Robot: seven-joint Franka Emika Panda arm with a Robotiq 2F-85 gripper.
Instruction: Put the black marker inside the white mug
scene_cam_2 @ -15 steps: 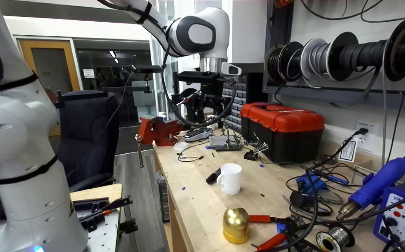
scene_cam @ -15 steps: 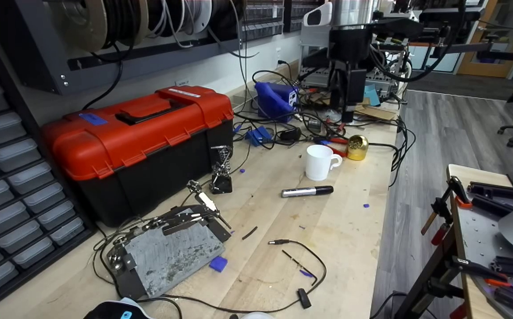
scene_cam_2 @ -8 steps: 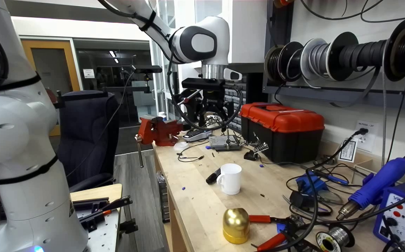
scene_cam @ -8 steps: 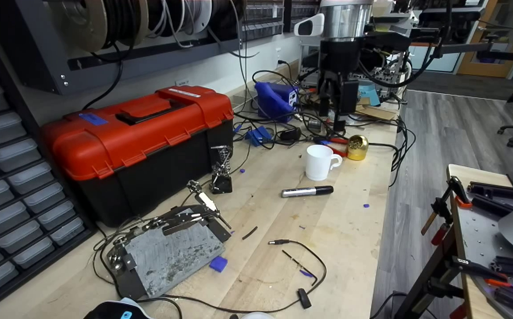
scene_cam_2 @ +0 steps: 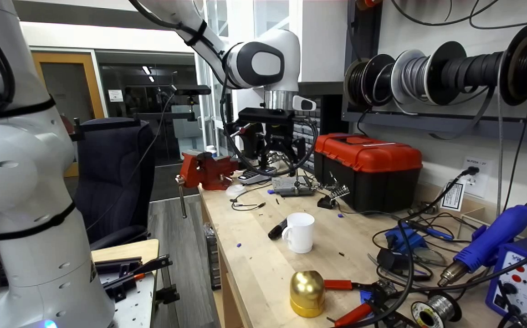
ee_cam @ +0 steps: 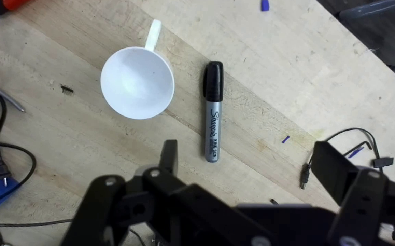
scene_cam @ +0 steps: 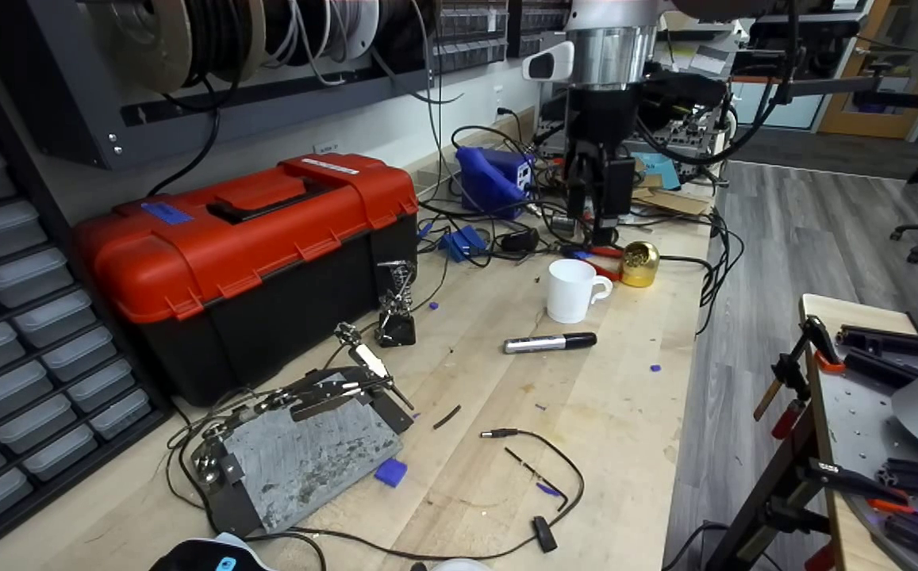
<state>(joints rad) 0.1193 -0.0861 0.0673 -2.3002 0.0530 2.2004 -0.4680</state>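
Observation:
The black marker (scene_cam: 550, 343) lies on the wooden bench in front of the mug; it has a black cap and a grey body. In an exterior view the marker (scene_cam_2: 277, 229) is partly hidden behind the mug. The white mug (scene_cam: 571, 292) stands upright, and it also shows in an exterior view (scene_cam_2: 300, 233). From above, the mug (ee_cam: 137, 83) looks empty and lies left of the marker (ee_cam: 213, 112). My gripper (ee_cam: 247, 160) is open with nothing between its fingers. It hangs above the bench, pointing down, as seen in both exterior views (scene_cam: 597, 230) (scene_cam_2: 280, 164).
A red and black toolbox (scene_cam: 268, 262) stands along the wall. A gold cleaner pot (scene_cam: 639, 264) and red-handled pliers (scene_cam_2: 352, 314) lie near the mug. A helping-hands stand (scene_cam: 308, 452), a thin cable (scene_cam: 578, 468) and a blue soldering station (scene_cam_2: 525, 278) are also on the bench.
My gripper has moved down toward the bench, shifting left in an exterior view and slightly right in an exterior view. The marker and the mug have not moved.

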